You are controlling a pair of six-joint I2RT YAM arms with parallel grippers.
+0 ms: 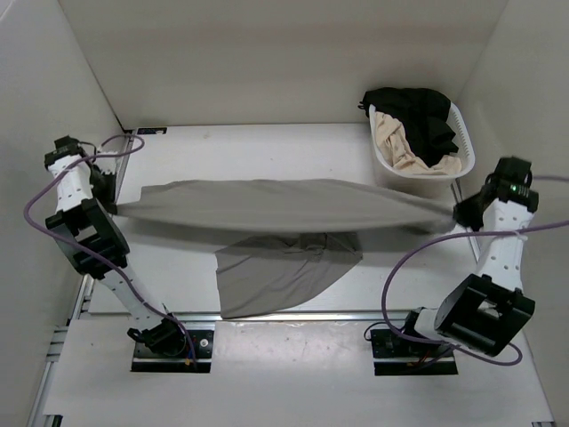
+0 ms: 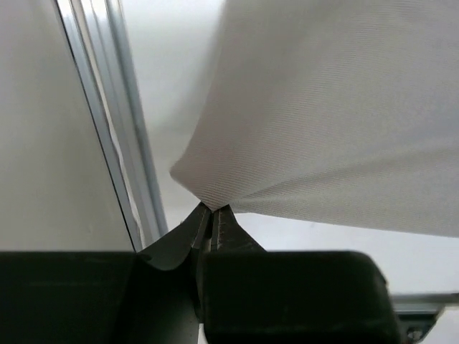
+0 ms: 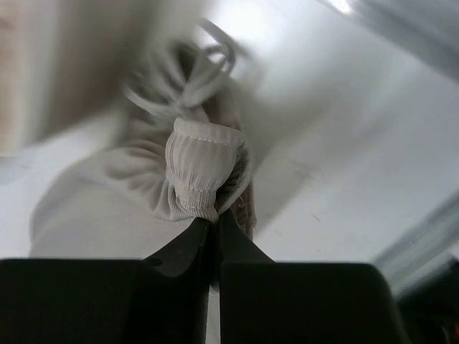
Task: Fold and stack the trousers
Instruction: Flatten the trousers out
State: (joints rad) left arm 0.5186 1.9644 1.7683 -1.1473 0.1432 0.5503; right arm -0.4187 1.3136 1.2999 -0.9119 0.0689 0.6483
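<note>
Grey trousers [image 1: 284, 206] hang stretched between my two grippers above the table, sagging to a crumpled lower part [image 1: 280, 271] that lies on the table. My left gripper [image 1: 116, 210] is shut on one end of the cloth; in the left wrist view the jaws [image 2: 212, 209] pinch a corner of the fabric [image 2: 330, 129]. My right gripper [image 1: 458, 213] is shut on the other end; in the right wrist view its jaws [image 3: 214, 218] pinch the gathered waistband [image 3: 197, 168].
A white basket [image 1: 391, 169] at the back right holds black and beige garments [image 1: 418, 124]. White walls close in on the left, back and right. Metal rails [image 2: 122, 129] run along the table's left edge.
</note>
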